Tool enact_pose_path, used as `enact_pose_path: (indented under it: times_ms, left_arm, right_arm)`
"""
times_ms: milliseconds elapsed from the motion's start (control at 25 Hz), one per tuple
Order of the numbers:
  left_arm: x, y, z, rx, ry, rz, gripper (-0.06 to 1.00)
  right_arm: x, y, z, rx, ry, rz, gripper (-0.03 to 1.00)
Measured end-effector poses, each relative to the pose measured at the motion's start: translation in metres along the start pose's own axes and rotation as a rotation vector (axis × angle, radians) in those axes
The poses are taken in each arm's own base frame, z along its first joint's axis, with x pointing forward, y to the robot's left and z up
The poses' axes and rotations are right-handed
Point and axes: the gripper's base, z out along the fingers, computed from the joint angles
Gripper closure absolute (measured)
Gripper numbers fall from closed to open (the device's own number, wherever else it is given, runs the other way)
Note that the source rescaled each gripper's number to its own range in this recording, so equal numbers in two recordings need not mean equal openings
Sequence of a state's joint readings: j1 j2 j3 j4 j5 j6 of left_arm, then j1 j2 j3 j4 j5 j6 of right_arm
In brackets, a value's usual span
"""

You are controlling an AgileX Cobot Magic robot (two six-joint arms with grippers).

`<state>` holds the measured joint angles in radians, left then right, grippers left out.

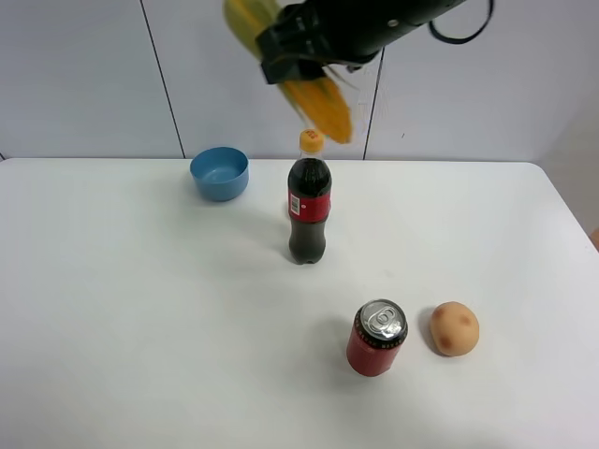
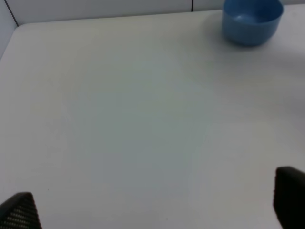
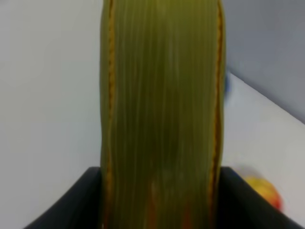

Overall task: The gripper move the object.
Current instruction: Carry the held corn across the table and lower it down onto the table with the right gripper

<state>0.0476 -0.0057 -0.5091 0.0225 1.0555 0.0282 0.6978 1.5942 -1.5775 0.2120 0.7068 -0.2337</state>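
Carry step: the right tool [image 1: 298, 56] grips the corn [image 1: 326, 110] mid-air above the cola bottle [image 1: 309, 210], toward 12 o'clock of the desk [image 1: 140, 309]; the left tool [image 2: 155, 205] gapes wide, empty. Next, I judge, it must lower the corn onto bare desk, clear of the bottle.

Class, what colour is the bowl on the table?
The bowl is plain blue, seen best in the left wrist view.
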Motion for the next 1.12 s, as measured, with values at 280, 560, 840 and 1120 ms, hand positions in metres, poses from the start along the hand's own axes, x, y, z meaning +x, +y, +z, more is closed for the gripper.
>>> enact_pose_path:
  times_ms: [280,560,840,1120]
  left_arm:
    - [0.000,0.000,0.000,0.000,0.000,0.000,-0.06]
    - [0.000,0.000,0.000,0.000,0.000,0.000,-0.06]
    - [0.000,0.000,0.000,0.000,0.000,0.000,-0.06]
    - [0.000,0.000,0.000,0.000,0.000,0.000,-0.06]
  right_arm:
    - [0.022,0.063,0.074,-0.123,0.077,-0.103,0.97]
    - [0.078,0.072,0.163,-0.136,0.260,-0.095,0.97]
    - [0.130,0.071,0.217,-0.132,0.400,-0.087,0.97]
    - [0.155,0.069,0.241,-0.117,0.436,-0.094,0.97]
